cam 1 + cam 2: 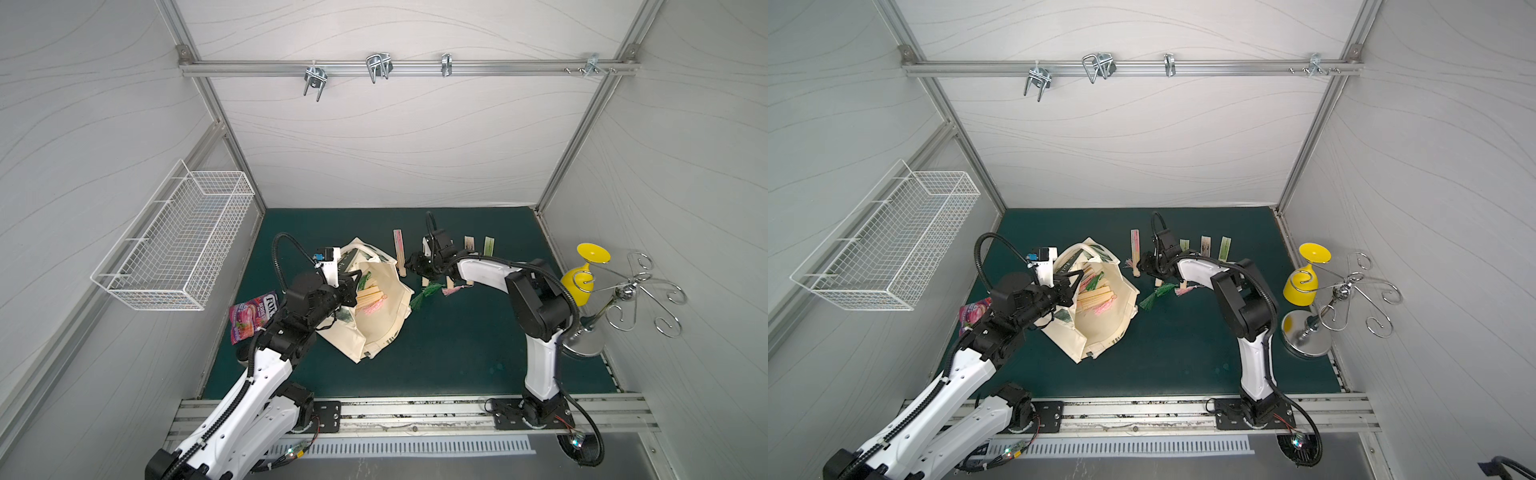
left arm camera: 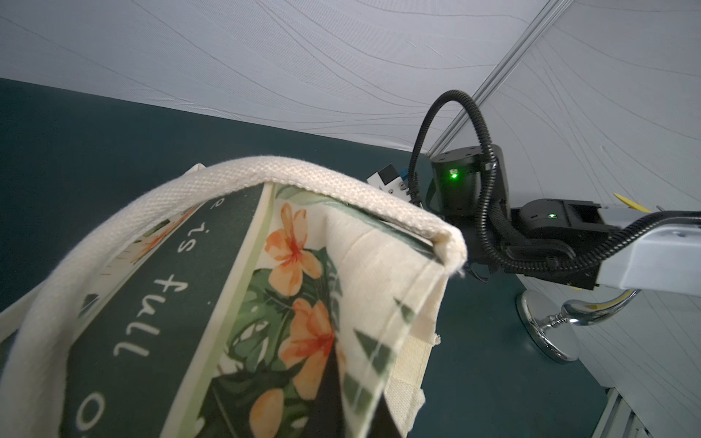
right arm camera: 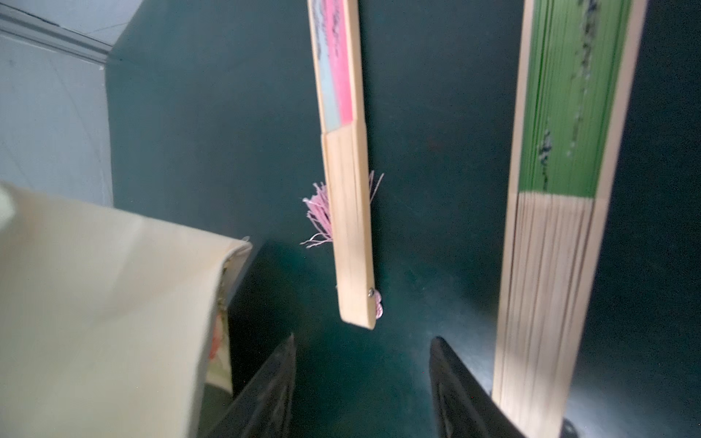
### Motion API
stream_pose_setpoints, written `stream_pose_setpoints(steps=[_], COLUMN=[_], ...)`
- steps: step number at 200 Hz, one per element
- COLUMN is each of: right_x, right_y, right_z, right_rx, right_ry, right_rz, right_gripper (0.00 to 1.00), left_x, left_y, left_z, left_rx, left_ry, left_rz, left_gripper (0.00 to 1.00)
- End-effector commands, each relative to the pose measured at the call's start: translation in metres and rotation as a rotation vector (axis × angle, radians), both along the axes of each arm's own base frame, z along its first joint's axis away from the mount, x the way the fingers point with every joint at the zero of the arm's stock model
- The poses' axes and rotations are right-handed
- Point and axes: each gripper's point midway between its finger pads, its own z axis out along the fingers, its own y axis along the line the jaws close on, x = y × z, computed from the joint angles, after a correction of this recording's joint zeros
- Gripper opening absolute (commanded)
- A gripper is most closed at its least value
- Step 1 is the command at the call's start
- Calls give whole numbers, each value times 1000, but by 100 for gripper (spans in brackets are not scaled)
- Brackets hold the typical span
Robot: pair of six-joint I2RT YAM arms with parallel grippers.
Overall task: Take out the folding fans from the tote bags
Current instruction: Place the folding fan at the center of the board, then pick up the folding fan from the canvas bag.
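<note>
Found left gripper (image 1: 352,286) clenched on tote bag (image 1: 382,328) rim; right gripper (image 3: 364,341) released, empty, near pink fan (image 3: 343,189) and green fan (image 3: 561,151) on mat (image 1: 457,353).

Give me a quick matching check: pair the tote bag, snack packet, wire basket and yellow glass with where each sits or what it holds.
Things:
1. tote bag
2. snack packet
3. wire basket
4. yellow glass

Places or states:
A. hooked on the chrome rack
B. mounted on the side wall
C. fans still inside
D. lying beside the left arm

Pairs: 1-C, 2-D, 3-B, 4-A
</note>
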Motion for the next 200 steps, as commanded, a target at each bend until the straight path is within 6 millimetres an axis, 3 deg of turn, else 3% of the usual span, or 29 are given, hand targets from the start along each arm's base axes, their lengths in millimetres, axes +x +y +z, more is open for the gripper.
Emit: stream_pose_setpoints(steps=[1,62,102,150,172,200], right_x=[-2,-38,-86,-150,-181,-212], right_y=[-12,-24,-29,-21,-6,16], right_z=[30,86,118,152,158,146], right_rx=[-10,31,-6,-76,-126,-217], right_ry=[-67,-198,-329,-549,-655,-713], right_rz=[-2,70,158,316,438,604], right_gripper=[60,58,57,55,54,50], left_x=[6,10,13,19,23,25], left_y=[-4,-8,-8,-12,-15,-17], left_z=[45,45,44,43,42,42], left_rx=[-45,-52,-53,-60,-61,-55], left_ry=[-171,-171,-166,-154,-148,-144], left_rz=[-21,-28,-25,-34,-40,-48], left_gripper=[0,0,0,0,0,0])
